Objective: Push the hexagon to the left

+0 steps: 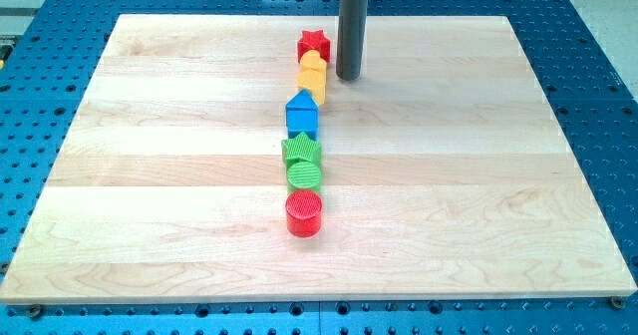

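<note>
A pale wooden board [179, 175] of lengthwise planks is seen lying on a blue perforated metal table [40, 305], which fills the frame's edges. No pincer is fitted: the arm ends in a dark rod, and my tip [347, 78] is set on the board in the upper centre of the frame, just right of the yellow hexagon [312, 76], with a narrow gap apparent between them. A yellow heart [313, 45] is touching the hexagon's upper side. Below it a column is formed by a blue block [302, 114], a green star [301, 149], a green cylinder [304, 174] and a red cylinder [304, 214].
</note>
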